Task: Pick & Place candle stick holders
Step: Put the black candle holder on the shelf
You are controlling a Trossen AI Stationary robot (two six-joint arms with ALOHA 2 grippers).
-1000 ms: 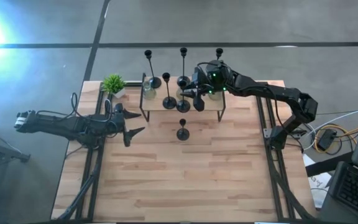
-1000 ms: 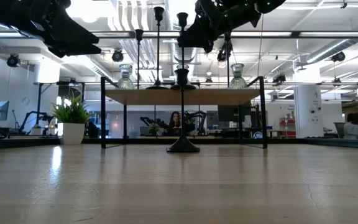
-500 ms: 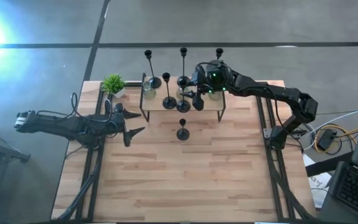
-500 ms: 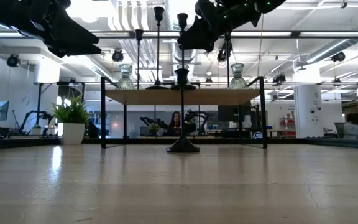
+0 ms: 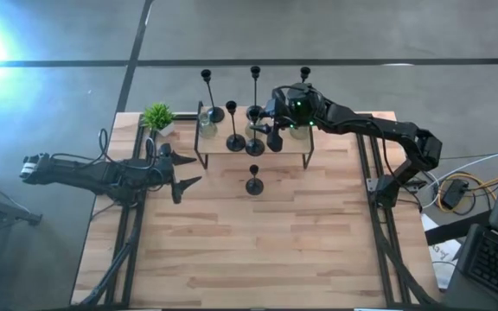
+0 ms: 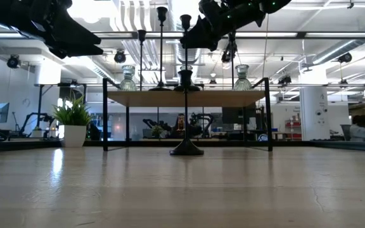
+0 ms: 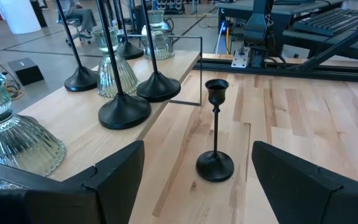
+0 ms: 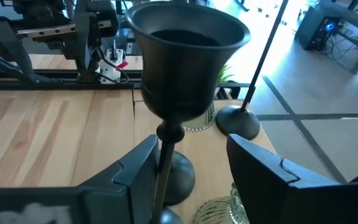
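A wooden table [image 5: 258,250] is seen with a low raised shelf [image 5: 253,149] near its back edge, where most of the black candle stick holders [image 5: 235,140] and clear glass holders [image 7: 17,140] are gathered. One short black holder [image 5: 253,185] is stood alone on the tabletop just in front. The right gripper [image 5: 264,130] is held over the shelf, fingers apart around a holder's stem [image 8: 161,163] below the cup, not clamped. The left gripper [image 5: 182,183] is parked wide open by the table's left side
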